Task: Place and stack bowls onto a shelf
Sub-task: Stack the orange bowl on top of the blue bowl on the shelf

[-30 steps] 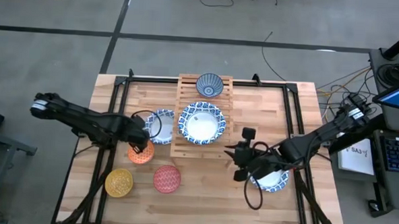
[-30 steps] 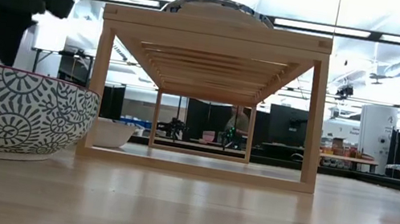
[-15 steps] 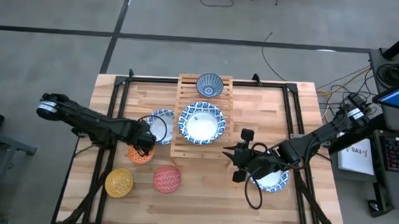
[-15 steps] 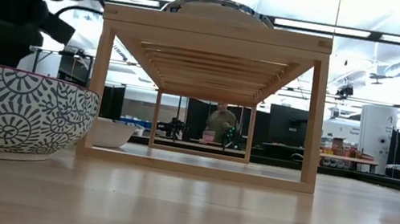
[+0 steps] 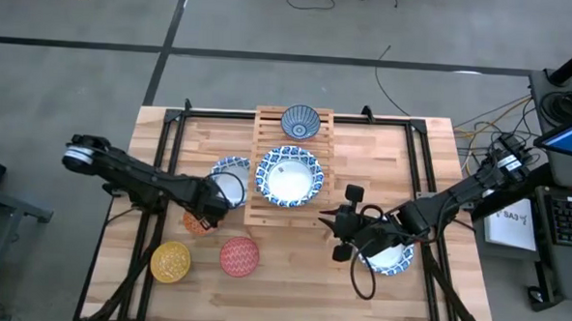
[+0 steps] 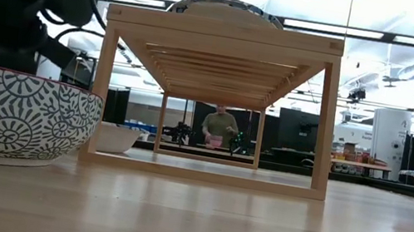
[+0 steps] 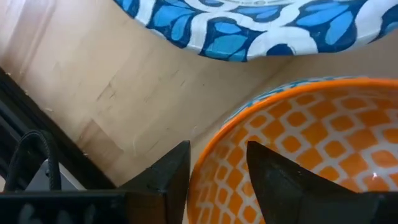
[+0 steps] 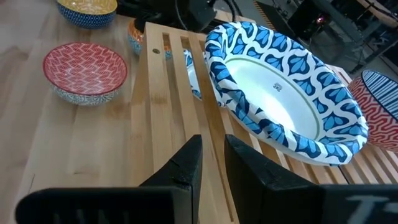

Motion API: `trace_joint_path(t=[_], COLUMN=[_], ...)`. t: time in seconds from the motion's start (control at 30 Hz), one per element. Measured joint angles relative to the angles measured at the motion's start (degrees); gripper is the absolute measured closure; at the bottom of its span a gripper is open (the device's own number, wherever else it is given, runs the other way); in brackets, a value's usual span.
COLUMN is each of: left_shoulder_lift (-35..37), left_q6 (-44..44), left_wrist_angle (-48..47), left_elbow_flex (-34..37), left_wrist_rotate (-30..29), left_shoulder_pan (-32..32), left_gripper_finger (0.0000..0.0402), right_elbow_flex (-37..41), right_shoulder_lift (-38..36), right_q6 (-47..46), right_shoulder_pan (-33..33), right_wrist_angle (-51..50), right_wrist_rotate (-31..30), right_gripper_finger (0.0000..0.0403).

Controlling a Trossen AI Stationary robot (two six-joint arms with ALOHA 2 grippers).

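Note:
My left gripper (image 5: 209,207) points down over the small orange bowl (image 5: 198,223), which sits on the table left of the shelf (image 5: 289,211). Its fingers are open and straddle the orange bowl's rim (image 7: 214,152), one inside and one outside; I cannot tell whether they touch it. A wide blue-patterned bowl (image 5: 229,175) rests on the table beside it. On the shelf sit another wide bowl (image 5: 288,174) and a small blue-grey bowl (image 5: 300,121). My right gripper (image 5: 333,225) hovers off the shelf's near right corner, open by a narrow gap, holding nothing.
A yellow bowl (image 5: 170,261) and a red bowl (image 5: 239,256) sit near the table's front left. A wide bowl (image 5: 394,258) lies under my right arm. In the low view the red bowl (image 6: 13,113) stands in front of my left arm. A person (image 6: 221,125) is far behind.
My left gripper has come down toward the orange bowl and shifted a little toward the shelf; in the low view it has sunk behind the red bowl's rim. The bowls have not moved.

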State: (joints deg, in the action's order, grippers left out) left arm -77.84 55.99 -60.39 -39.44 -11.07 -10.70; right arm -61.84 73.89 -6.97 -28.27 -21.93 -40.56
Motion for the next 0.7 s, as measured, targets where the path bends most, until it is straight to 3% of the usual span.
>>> trace_joint_path(t=[0.27, 0.7], left_shoulder_lift=[-1.2, 6.8], left_q6=[-3.0, -12.1], left_wrist_angle=[-0.7, -3.8], left_elbow_flex=[-0.7, -7.0], left_wrist_rotate=[3.2, 2.7], left_shoulder_pan=[0.0, -3.6], left_gripper_finger=[0.0382, 0.0399], right_elbow_flex=[0.0, 0.0], right_shoulder_lift=[0.0, 0.1], right_q6=[-0.1, -0.7], right_shoulder_pan=[0.0, -0.2], right_wrist_angle=[0.2, 0.4], right_wrist_rotate=[0.0, 0.0], right_gripper_finger=[0.0346, 0.0346])
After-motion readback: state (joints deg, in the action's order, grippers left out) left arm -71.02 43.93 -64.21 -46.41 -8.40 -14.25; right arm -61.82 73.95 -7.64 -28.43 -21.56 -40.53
